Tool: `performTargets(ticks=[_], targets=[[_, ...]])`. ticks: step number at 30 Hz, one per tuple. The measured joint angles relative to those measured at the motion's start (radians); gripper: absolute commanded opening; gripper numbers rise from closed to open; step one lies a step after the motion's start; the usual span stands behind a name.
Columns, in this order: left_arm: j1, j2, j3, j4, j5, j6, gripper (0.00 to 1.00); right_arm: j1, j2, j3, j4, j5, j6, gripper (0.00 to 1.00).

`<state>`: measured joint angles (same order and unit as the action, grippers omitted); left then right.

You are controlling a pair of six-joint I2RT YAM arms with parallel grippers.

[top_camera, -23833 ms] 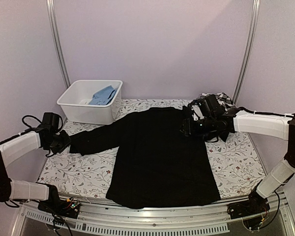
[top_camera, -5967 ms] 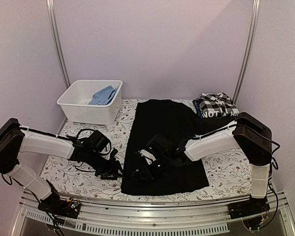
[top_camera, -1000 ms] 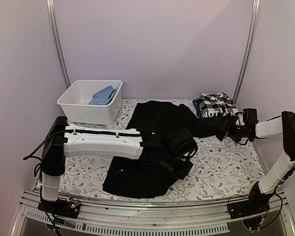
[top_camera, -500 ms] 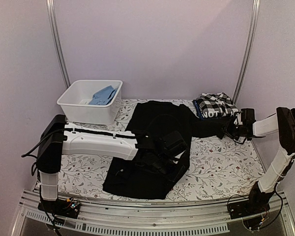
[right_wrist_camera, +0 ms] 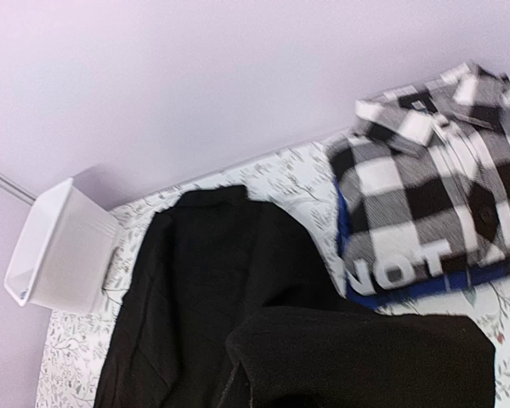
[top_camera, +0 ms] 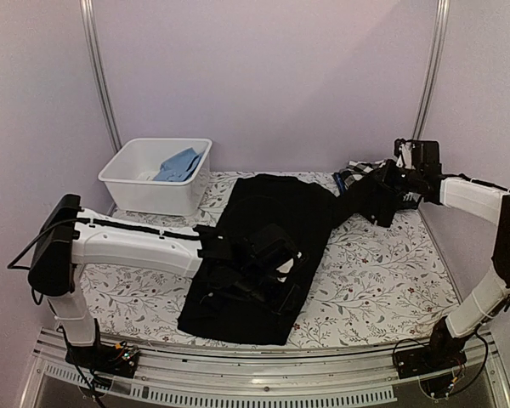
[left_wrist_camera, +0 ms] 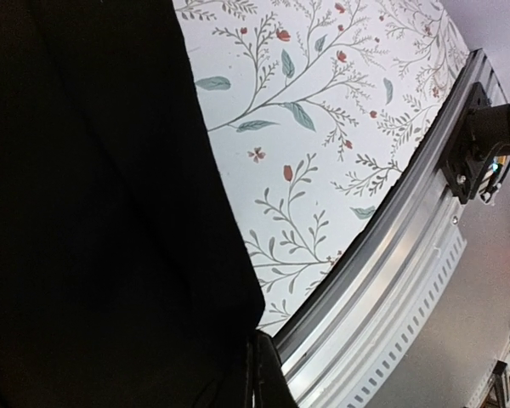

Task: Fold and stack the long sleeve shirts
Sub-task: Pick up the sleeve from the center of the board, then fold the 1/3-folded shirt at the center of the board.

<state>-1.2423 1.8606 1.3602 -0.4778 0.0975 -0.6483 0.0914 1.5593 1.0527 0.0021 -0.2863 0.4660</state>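
The plain black long sleeve shirt [top_camera: 272, 212] lies half folded in the middle of the table. My left gripper [top_camera: 272, 259] rests over its lower part, and in the left wrist view the shut jaws [left_wrist_camera: 262, 378] pinch the black cloth [left_wrist_camera: 93, 212]. My right gripper [top_camera: 397, 181] is raised at the back right, shut on the black sleeve [top_camera: 365, 204], which hangs from it. That sleeve [right_wrist_camera: 365, 357] hides the right fingers in the right wrist view. Behind it, the folded checked shirt [right_wrist_camera: 442, 170] sits on a dark one with white lettering [right_wrist_camera: 399, 272].
A white bin [top_camera: 157, 174] with a blue cloth [top_camera: 178, 164] inside stands at the back left. The metal rail [left_wrist_camera: 391, 280] runs along the table's near edge, close to my left gripper. The floral table cover [top_camera: 382, 280] shows bare on the right.
The right gripper has shut on the black sleeve and lifted it up and back toward the stack. The left arm has drawn back to the left over the shirt.
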Motion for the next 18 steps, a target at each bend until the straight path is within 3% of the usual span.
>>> performTargets(ticks=[8,18], targets=[[0.008,-0.069,-0.129,0.051,-0.012,-0.08,0.0,0.173,0.079,0.372,-0.084,0.014,-0.119,0.0],[0.016,-0.177,-0.316,0.081,-0.064,-0.211,0.0,0.362,0.51,0.74,-0.184,-0.003,-0.214,0.0]])
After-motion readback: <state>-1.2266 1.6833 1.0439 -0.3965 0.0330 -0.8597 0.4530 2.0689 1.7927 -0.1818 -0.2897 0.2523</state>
